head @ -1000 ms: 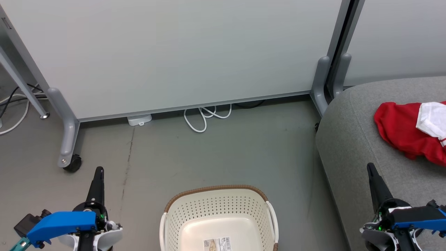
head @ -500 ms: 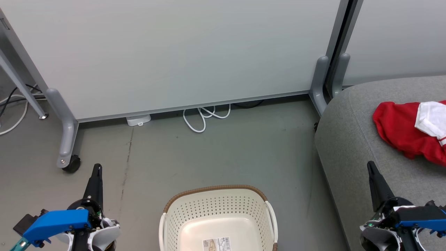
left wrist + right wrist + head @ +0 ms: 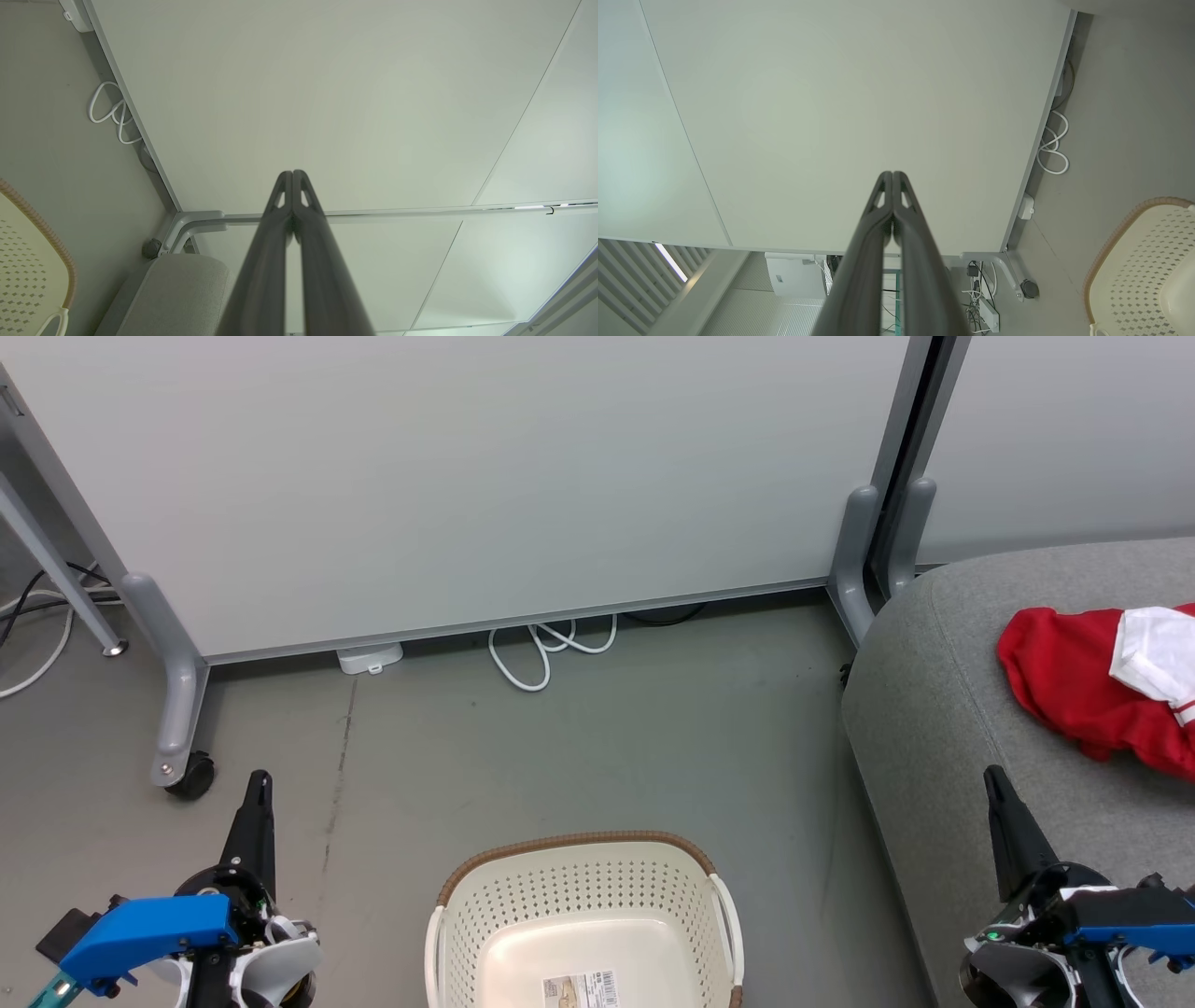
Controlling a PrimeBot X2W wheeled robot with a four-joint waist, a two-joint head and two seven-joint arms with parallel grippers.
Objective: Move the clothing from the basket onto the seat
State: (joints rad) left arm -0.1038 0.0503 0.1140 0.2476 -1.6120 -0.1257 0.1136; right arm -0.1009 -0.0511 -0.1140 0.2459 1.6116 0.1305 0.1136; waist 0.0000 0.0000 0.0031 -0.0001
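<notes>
Over the last second very little has changed. The left gripper (image 3: pixel 259 782) has slid a touch toward the upper left of the head view, and the right gripper (image 3: pixel 993 777) has hardly stirred at the lower right. The slight drift of the wall and floor looks like the camera's own. Both grippers have their fingers pressed together right to the tips with nothing between them, and each wrist view shows the same. The clothing (image 3: pixel 1064 681) lies bunched on the seat (image 3: pixel 934 709) at the right edge of the frame. It is red with a white patch and is cut off by the frame, so I cannot tell whether it is one garment or two. The basket (image 3: pixel 579 845) at bottom centre shows a bare floor with only a label (image 3: pixel 581 989) on it, though its near part is out of the frame. I judge that the move is done or nearly done and the arms are settling to rest. A pale partition (image 3: pixel 467 476) fills the top of the frame, with a looped white cable (image 3: pixel 537 658) and a small white box (image 3: pixel 371 658) at its foot. A caster wheel (image 3: pixel 191 777) sits at the left, near the left gripper's tip. Only open floor (image 3: pixel 607 747) lies between basket and seat, and nothing stands in the way.
</notes>
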